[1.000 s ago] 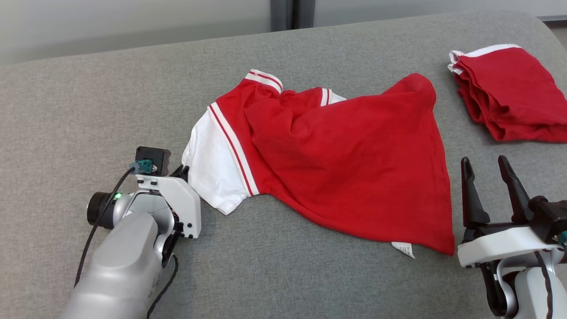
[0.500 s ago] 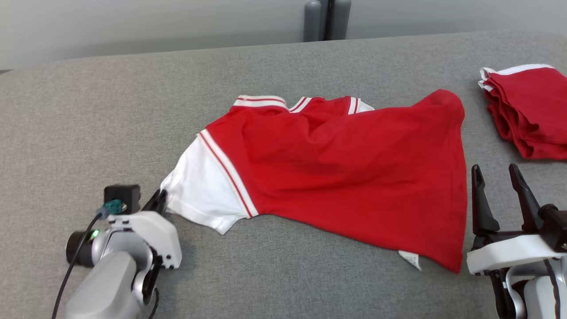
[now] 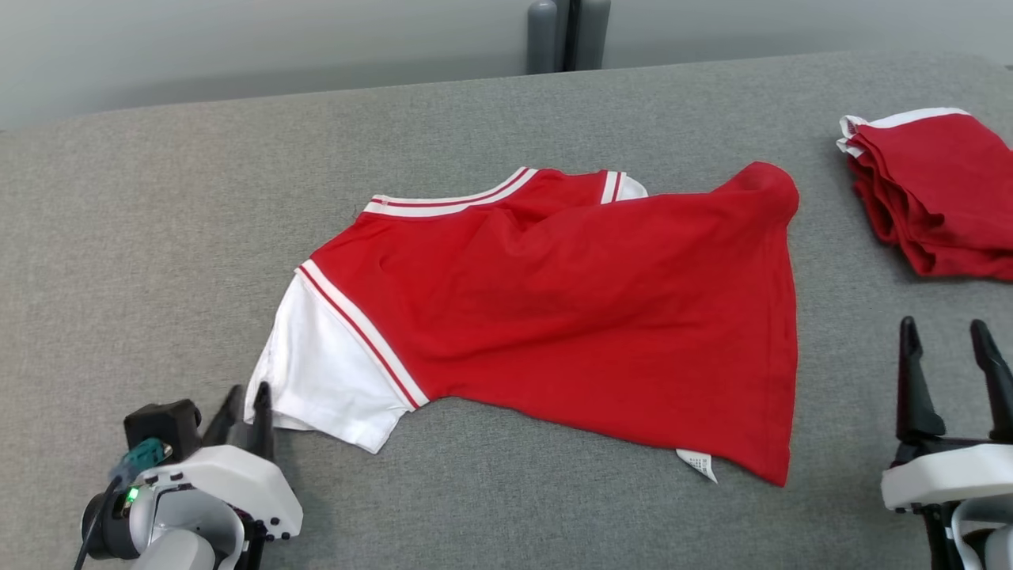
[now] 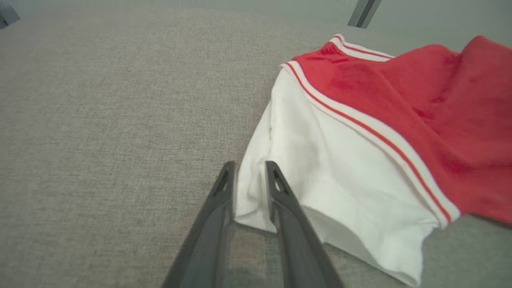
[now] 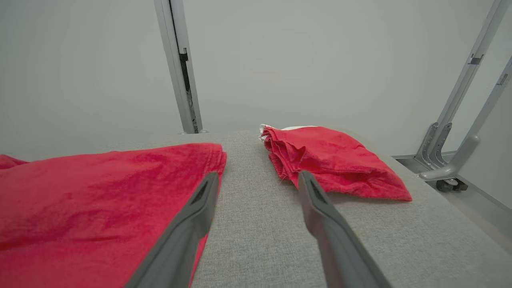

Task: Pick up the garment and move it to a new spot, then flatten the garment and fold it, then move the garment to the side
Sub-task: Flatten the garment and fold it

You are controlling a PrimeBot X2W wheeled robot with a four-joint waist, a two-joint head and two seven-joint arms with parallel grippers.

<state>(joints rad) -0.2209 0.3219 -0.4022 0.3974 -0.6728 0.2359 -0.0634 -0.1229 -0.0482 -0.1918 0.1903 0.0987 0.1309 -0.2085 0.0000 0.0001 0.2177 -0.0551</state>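
The garment [image 3: 570, 317] is a red shirt with white striped sleeves, spread on the grey padded surface [image 3: 158, 237]. My left gripper [image 3: 249, 392] sits at its near-left corner, opening at the hem of the white sleeve [image 3: 316, 372]. In the left wrist view the white hem [image 4: 252, 200] is loose between my left gripper's fingers and the garment [image 4: 400, 100] trails off to the right. My right gripper [image 3: 942, 324] stands open at the lower right, just off the shirt's red bottom edge. The right wrist view has the garment [image 5: 80, 200] left of my right gripper [image 5: 258, 176].
A folded pile of red clothes [image 3: 926, 190] lies at the back right, also in the right wrist view [image 5: 332, 160]. A grey post [image 3: 562, 32] rises behind the surface. Metal frame legs [image 5: 452, 168] stand off its right end.
My left gripper has drawn back toward the near-left with the white sleeve and begun to open, and the shirt has stretched out flatter. The head camera has also shifted. The right gripper stays open.
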